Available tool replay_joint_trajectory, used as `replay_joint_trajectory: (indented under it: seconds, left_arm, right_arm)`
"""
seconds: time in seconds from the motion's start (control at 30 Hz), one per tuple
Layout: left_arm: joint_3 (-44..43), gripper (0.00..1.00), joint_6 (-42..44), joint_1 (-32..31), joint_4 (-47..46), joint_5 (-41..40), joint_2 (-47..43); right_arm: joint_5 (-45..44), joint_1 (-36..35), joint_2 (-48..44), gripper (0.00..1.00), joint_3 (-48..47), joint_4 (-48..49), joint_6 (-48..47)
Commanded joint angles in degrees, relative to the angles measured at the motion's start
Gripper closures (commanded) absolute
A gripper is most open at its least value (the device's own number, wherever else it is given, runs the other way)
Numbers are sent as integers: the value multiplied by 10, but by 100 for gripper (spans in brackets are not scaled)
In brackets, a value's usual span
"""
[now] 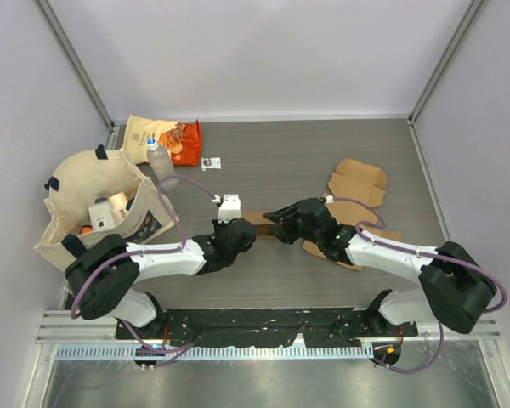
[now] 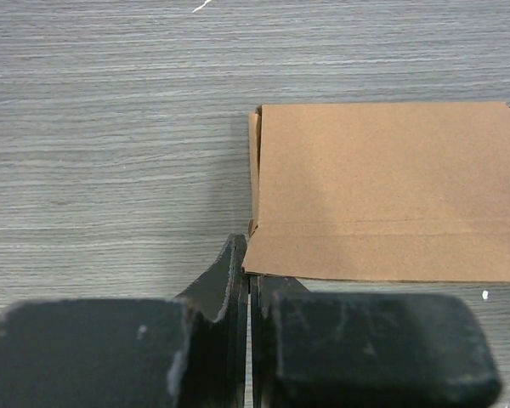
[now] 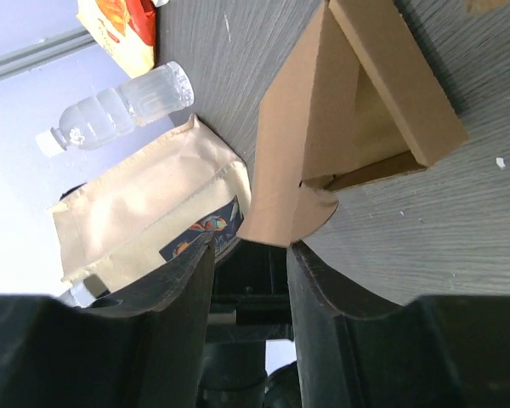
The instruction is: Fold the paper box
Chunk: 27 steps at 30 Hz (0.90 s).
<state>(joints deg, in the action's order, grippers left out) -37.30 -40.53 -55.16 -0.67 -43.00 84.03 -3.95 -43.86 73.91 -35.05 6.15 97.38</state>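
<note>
L hand [image 2: 248,276] closed at paper box [image 2: 391,191] corner; R hand [image 3: 252,252] spread.

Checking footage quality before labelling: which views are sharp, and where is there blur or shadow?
Top external: evenly lit, sharp. Left wrist: brown cardboard box crisp, black left tool blurred up close. Right wrist: black right tool soft, box's inside shaded.

Robot test cell in a lab: grey wood-grain tabletop [image 1: 280,161] boxed in on the left, right and far sides by plain pale wall panels [image 1: 263,51] held in aluminium struts [image 1: 72,59]. Left arm [image 1: 166,255] and right arm [image 1: 391,251], cabled, are bolted to a black base plate [image 1: 263,323] on a metal rail [image 1: 238,350] at the near edge. Loose props sit far left: tote bag [image 1: 76,183], snack packet [image 1: 166,136], water bottle [image 1: 161,161].
</note>
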Motion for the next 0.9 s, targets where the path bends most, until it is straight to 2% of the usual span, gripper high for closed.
replay_joint_trajectory:
  seconds: [0.0, 0.03, 0.07, 0.17, 0.2, 0.27, 0.3, 0.43, 0.5, 0.57, 0.63, 0.67, 0.73, 0.77, 0.83, 0.87]
  left_arm:
    - [-15, 100, -10, -3, 23, -27, 3]
    - [-15, 100, -10, -3, 23, -26, 3]
    - [-15, 99, -10, -3, 25, -21, -1]
    - [-9, 74, -9, -3, 37, -5, -27]
    - [-5, 55, -8, -3, 43, 16, -42]
    - [12, 42, -6, -3, 74, 46, -106]
    - [18, 34, -16, -3, 91, 89, -133]
    - [49, 32, -24, -2, 183, 200, -309]
    - [33, 34, -14, 6, 214, 241, -386]
    - [11, 35, -4, 22, 221, 275, -403]
    - [-28, 37, 5, 70, 192, 361, -361]
    - [-39, 42, 3, 86, 181, 381, -333]
    - [-66, 49, -3, 120, 142, 408, -251]
    - [-70, 56, -3, 128, 121, 416, -227]
    - [-73, 61, -4, 138, 48, 419, -153]
    - [-72, 67, -8, 138, 27, 427, -130]
  right_arm:
    - [4, 1, 42, 57, -15, 76, 44]
    - [4, 1, 51, 67, -11, 90, 47]
    - [3, 0, 56, 71, -7, 101, 49]
    - [4, 2, 71, 82, 4, 117, 51]
    - [4, 1, 76, 85, 14, 132, 50]
    - [4, 0, 77, 85, 25, 143, 40]
    - [4, 2, 81, 85, 28, 148, 36]
    - [3, 2, 87, 87, 32, 149, -2]
    - [3, 2, 87, 87, 40, 152, -11]
    - [-4, 2, 83, 87, 50, 157, -19]
    - [-12, 2, 77, 86, 53, 151, -25]
    - [-16, 2, 76, 86, 55, 153, -30]
    - [-17, 2, 73, 85, 58, 151, -36]
    - [-18, 2, 71, 84, 62, 154, -38]
    - [-21, 2, 68, 83, 67, 151, -52]
    - [-26, 2, 65, 82, 69, 149, -55]
